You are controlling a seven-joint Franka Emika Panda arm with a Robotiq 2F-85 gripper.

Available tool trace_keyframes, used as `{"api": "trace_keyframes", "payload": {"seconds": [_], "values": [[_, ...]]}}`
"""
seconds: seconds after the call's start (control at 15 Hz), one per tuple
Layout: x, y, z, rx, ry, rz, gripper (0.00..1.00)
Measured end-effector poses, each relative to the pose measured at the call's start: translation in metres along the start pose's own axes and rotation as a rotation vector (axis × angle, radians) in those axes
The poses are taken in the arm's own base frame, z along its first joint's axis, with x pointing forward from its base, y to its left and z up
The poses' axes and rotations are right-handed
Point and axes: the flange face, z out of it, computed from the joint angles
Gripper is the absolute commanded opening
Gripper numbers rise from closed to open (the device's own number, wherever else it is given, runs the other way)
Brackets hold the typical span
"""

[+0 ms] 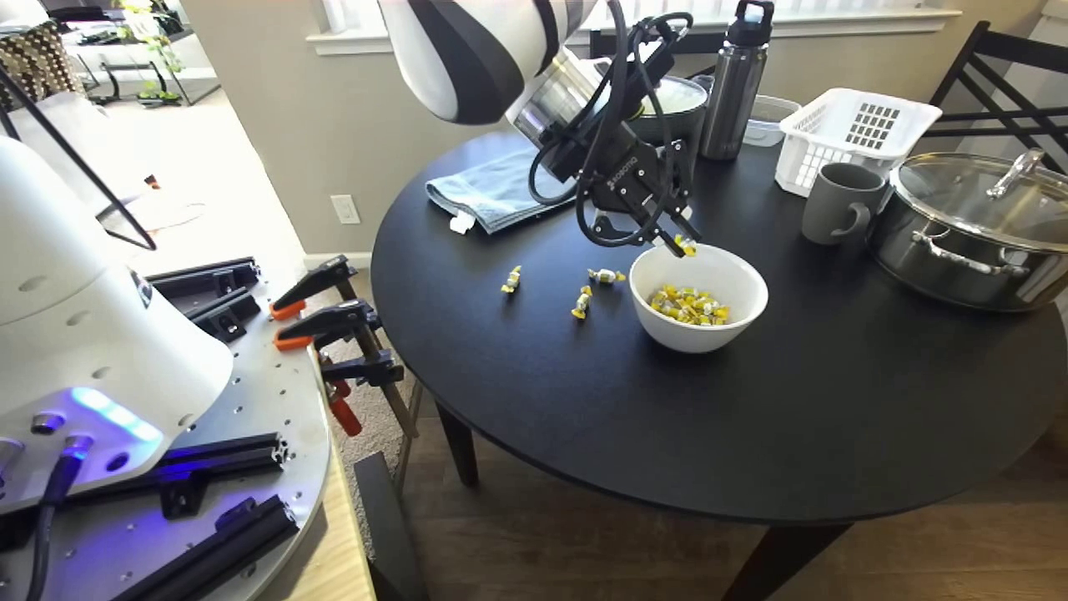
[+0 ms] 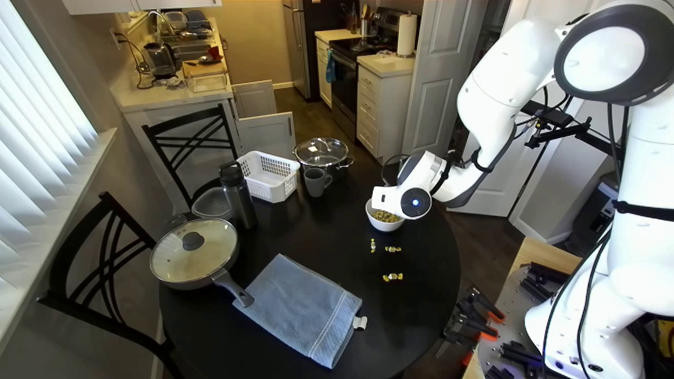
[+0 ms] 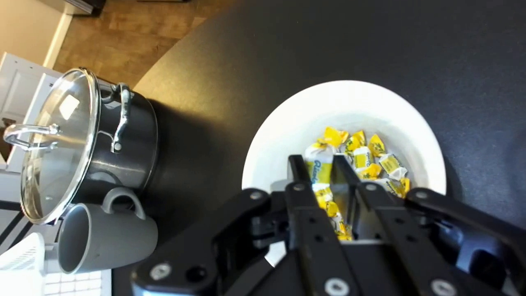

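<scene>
A white bowl [image 1: 699, 335] stands on the black round table, with a heap of yellow-and-white wrapped candies [image 1: 689, 306] inside. Over its far rim my gripper [image 1: 686, 243] points downward. In the wrist view one wrapped candy [image 3: 319, 169] sits between the fingertips, which appear to touch it on both sides. Below it, the bowl [image 3: 349, 95] and its loose candies [image 3: 362, 158] show. Outside the bowl lie three more candies: a near candy [image 1: 581, 302], another candy [image 1: 607, 275] and a farther one, a candy [image 1: 511, 280]. The arm's wrist hides the fingers in an exterior view.
A blue towel [image 2: 305, 310] and a lidded pan [image 2: 195, 252] lie on the table. Along the far side stand a steel bottle [image 1: 734, 100], a white basket [image 1: 859, 125], a grey mug [image 1: 838, 204] and a lidded pot [image 1: 959, 259]. Clamps [image 1: 334, 321] sit at the robot's mount.
</scene>
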Motion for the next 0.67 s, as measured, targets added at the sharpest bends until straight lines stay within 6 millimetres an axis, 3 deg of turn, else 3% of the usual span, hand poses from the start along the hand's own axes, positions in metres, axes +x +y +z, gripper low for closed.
{"api": "trace_keyframes", "payload": {"seconds": [0.27, 0.47, 0.67], "values": [[0.014, -0.01, 0.002, 0.001, -0.004, 0.008, 0.79], [0.027, -0.015, -0.007, 0.036, 0.077, 0.002, 0.97], [0.043, -0.021, -0.026, 0.096, 0.238, -0.014, 1.0]]}}
